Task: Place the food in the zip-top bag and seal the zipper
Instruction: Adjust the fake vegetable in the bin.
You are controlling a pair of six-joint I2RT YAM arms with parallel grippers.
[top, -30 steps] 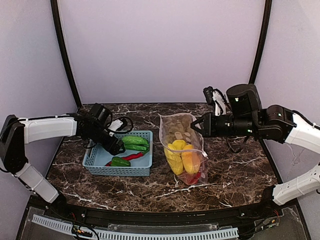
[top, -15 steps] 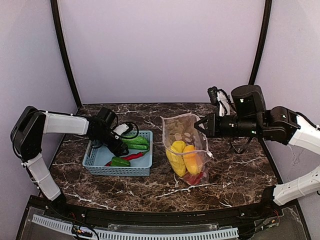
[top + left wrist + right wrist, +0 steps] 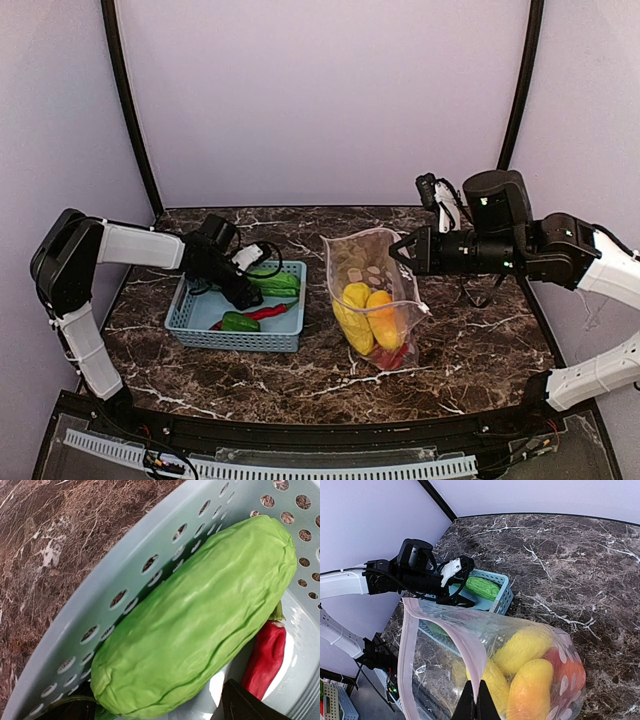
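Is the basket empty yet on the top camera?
No, the basket holds a leafy green, a red chili and a smaller green piece.

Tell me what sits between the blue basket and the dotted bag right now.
Nothing but a bare strip of marble tabletop separates the basket from the dotted bag, as the top view shows.

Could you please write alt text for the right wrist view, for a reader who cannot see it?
The right gripper, shut, pinches the rim of the clear dotted zip-top bag, holding its mouth open; yellow and orange toy food lies inside. Beyond it, on the marble table, the left gripper reaches into a light blue basket beside a green leafy vegetable.
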